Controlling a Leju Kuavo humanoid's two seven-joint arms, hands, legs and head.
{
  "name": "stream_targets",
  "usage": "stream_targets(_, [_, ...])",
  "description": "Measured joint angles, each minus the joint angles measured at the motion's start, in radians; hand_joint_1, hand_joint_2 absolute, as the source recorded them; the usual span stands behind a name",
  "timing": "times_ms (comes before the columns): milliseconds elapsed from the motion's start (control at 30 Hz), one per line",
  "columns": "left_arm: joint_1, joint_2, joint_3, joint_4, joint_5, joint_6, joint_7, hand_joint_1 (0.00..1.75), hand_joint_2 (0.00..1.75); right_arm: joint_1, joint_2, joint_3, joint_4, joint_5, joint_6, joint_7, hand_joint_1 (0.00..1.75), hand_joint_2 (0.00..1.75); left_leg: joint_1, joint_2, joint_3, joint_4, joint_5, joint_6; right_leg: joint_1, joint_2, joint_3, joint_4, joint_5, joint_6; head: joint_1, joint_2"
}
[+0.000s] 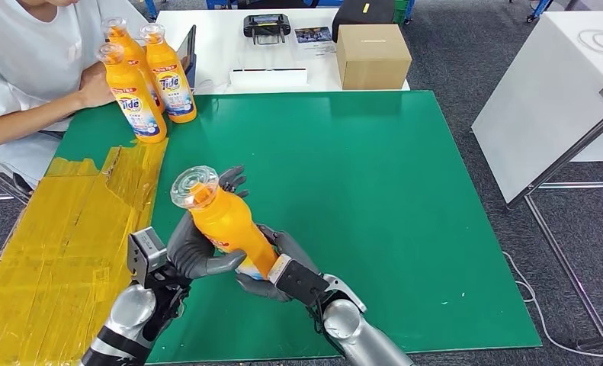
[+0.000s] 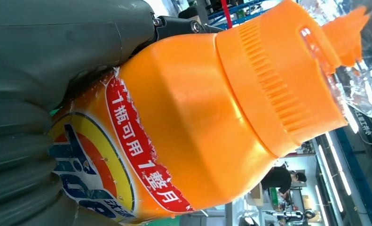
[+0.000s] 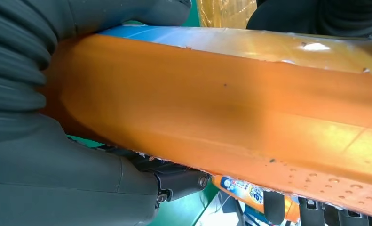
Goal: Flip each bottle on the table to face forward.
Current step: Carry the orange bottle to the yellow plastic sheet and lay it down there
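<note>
Turning the bottle (image 1: 223,219) well probably means keeping one hand firm while the other regrips, so the label comes round without the bottle slipping, then setting it down upright beside the three bottles (image 1: 147,76) standing at the counter's (image 1: 374,191) far left corner. Both hands are gripping it above the counter's near left part, tilted, cap toward the camera: the left hand (image 1: 199,252) is wrapping the body from the left, thumb across the front, and the right hand (image 1: 279,271) is clasping the lower end from beneath.
</note>
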State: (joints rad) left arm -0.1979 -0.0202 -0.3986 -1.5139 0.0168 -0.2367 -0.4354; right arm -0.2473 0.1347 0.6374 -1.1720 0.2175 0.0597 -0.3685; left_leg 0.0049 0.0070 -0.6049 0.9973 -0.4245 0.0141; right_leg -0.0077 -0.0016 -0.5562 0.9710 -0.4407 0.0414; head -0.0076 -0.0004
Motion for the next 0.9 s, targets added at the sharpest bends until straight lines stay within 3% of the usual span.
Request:
stream_targets(167, [-0.007, 0.006, -0.013, 0.010, -0.031, 0.003, -0.008, 0.00, 1.75, 0.000, 0.000, -0.001, 0.004, 0.030, -0.017, -0.001, 1.45, 1.75, 0.000, 0.000, 0.000, 0.000, 0.000, 0.000, 0.000, 0.000, 0.000, 0.000, 0.000, 0.000, 0.000, 0.000])
stream_targets(200, [-0.007, 0.006, -0.014, 0.011, -0.033, 0.004, -0.010, 0.35, 1.75, 0.000, 0.000, -0.001, 0.004, 0.040, -0.022, -0.001, 1.45, 1.75, 0.000, 0.000, 0.000, 0.000, 0.000, 0.000, 0.000, 0.000, 0.000, 0.000, 0.000, 0.000, 0.000, 0.000])
stream_targets(300, [-0.007, 0.006, -0.015, 0.014, -0.034, 0.008, -0.011, 1.66, 1.75, 0.000, 0.000, -0.001, 0.004, 0.054, -0.031, 0.000, 1.45, 1.75, 0.000, 0.000, 0.000, 0.000, 0.000, 0.000, 0.000, 0.000, 0.000, 0.000, 0.000, 0.000, 0.000, 0.000])
stream_targets(333, [-0.006, 0.006, -0.015, 0.014, -0.030, 0.010, -0.010, 1.75, 1.75, 0.000, 0.000, -0.001, 0.004, 0.059, -0.034, 0.000, 1.46, 1.75, 0.000, 0.000, 0.000, 0.000, 0.000, 0.000, 0.000, 0.000, 0.000, 0.000, 0.000, 0.000, 0.000, 0.000])
stream_targets(900, [0.000, 0.003, -0.008, 0.037, 0.016, 0.019, 0.019, 1.75, 1.75, 0.002, 0.002, 0.008, 0.004, 0.102, -0.056, 0.008, 1.49, 1.75, 0.000, 0.000, 0.000, 0.000, 0.000, 0.000, 0.000, 0.000, 0.000, 0.000, 0.000, 0.000, 0.000, 0.000])
